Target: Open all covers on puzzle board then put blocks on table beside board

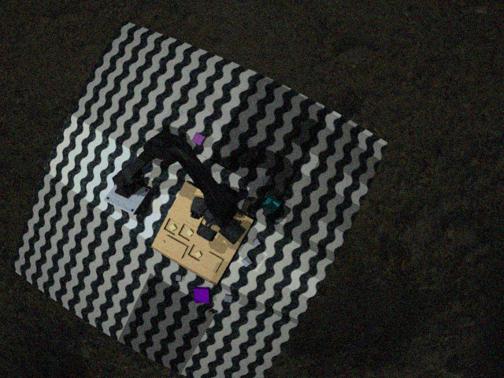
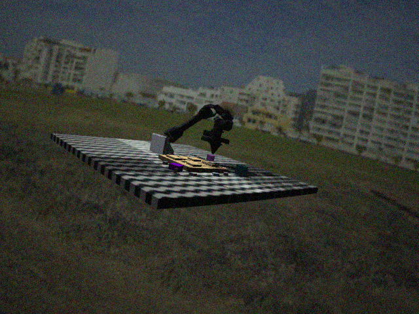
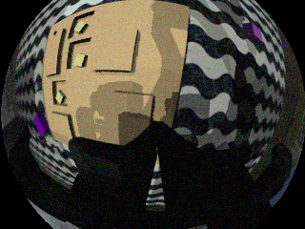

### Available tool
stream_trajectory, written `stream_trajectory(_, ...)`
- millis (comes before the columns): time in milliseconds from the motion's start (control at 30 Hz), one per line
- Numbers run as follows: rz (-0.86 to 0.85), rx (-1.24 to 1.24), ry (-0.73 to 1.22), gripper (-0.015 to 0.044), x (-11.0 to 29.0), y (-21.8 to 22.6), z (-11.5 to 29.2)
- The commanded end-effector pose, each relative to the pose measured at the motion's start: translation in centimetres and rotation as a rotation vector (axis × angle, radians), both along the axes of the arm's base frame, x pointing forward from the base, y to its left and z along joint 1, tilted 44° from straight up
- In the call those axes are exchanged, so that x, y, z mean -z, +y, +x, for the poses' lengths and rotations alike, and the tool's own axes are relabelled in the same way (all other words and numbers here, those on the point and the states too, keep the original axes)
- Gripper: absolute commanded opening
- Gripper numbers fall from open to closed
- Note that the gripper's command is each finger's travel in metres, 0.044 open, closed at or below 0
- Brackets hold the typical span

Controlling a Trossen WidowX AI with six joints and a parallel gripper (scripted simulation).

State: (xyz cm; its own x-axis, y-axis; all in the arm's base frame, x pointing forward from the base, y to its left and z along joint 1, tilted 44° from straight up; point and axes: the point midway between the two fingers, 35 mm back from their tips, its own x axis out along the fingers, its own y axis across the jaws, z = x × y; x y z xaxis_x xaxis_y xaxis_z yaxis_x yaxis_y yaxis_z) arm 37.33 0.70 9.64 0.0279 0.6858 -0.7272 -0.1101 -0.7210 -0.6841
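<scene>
The tan puzzle board (image 1: 187, 250) (image 2: 189, 161) (image 3: 114, 45) lies on the wavy-striped table (image 1: 309, 171) (image 2: 135, 175). Its tan covers carry small pale knobs, such as one cover (image 1: 197, 254) near the front edge. My gripper (image 1: 223, 227) (image 2: 215, 150) (image 3: 156, 125) is shut and empty, and hangs above the board's right part near its edge. A purple block (image 1: 201, 294) (image 2: 175, 165) (image 3: 41, 124) rests on the table in front of the board. A second purple block (image 1: 198, 138) (image 2: 210, 157) (image 3: 254, 31) lies behind it. A teal block (image 1: 270, 203) (image 2: 241, 169) lies to the right, in shadow.
The arm's grey base (image 1: 126, 199) (image 2: 158, 143) stands left of the board. A few small grey bits (image 1: 246, 261) lie on the table near the board's right and front sides. Dark ground surrounds the table.
</scene>
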Motion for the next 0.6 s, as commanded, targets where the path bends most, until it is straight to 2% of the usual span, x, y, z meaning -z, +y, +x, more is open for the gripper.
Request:
stream_trajectory(0, 0.004, 0.002, 0.003, 0.0000, -0.07, 0.12, 0.01)
stream_trajectory(567, 0.003, 0.002, 0.003, 0.0000, 0.88, 1.04, 0.15)
